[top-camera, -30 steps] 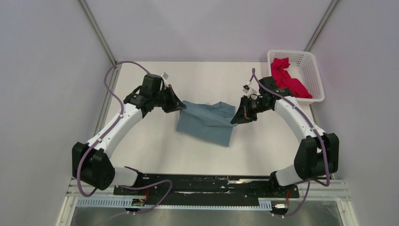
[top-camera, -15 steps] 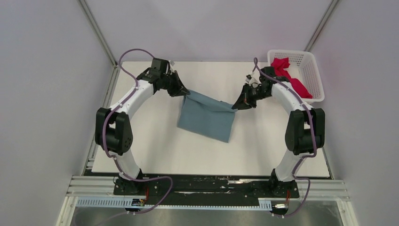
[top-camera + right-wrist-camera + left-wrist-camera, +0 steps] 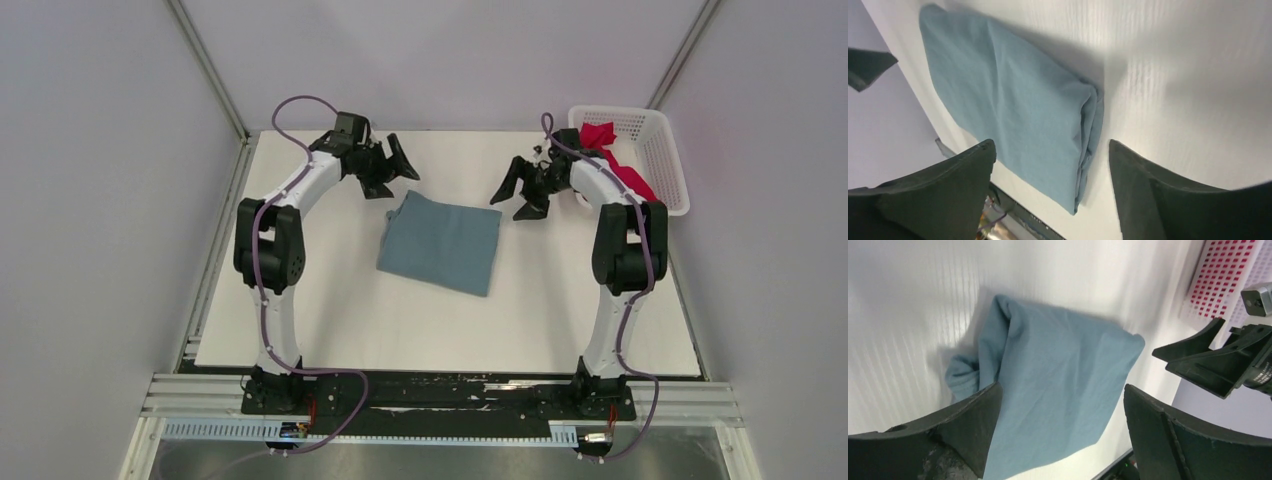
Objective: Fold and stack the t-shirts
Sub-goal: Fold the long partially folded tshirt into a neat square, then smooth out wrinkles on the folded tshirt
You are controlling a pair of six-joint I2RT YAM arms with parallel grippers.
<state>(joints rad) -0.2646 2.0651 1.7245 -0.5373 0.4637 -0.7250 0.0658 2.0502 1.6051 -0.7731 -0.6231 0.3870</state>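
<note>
1. Blue-grey t-shirt (image 3: 440, 242): folded, flat at mid counter (image 3: 330, 320), nearly square, slightly askew
2. Left hand (image 3: 394, 174) & right hand (image 3: 513, 202): both open, empty, just past shirt's far corners
3. Crimson t-shirt (image 3: 632, 185): unfolded in basket (image 3: 675, 165), far right; right arm nearer

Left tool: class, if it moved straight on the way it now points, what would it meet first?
Probably the blue-grey t-shirt, lying straight ahead between the left tool's open fingers; the right tool sits farther off to one side. Depth is uncertain.
</note>
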